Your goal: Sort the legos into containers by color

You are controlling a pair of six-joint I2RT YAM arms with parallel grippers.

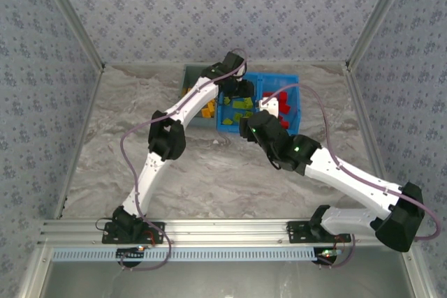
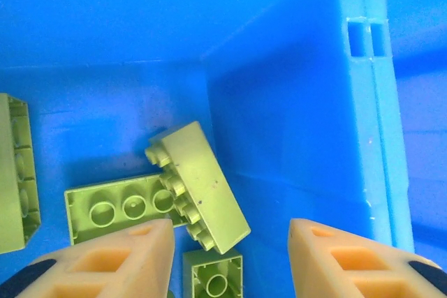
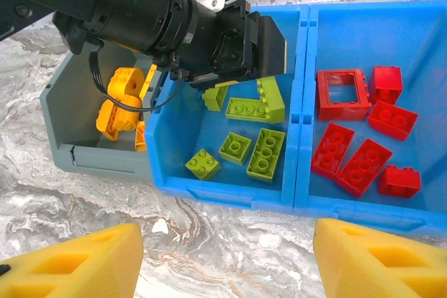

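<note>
The blue bin holds several olive-green bricks in its left compartment and several red bricks, plus a red open frame, in its right one. Yellow and orange bricks lie in the grey bin to its left. My left gripper hangs open inside the green compartment, above a tilted green brick, with nothing between its fingers. My right gripper is open over the bare table just in front of the blue bin. From above, the left gripper is over the blue bin and the right gripper is at its near wall.
The left arm's black wrist reaches across the grey bin into the green compartment. Both bins stand at the far middle of the marbled table. Patterned walls close in the sides and back.
</note>
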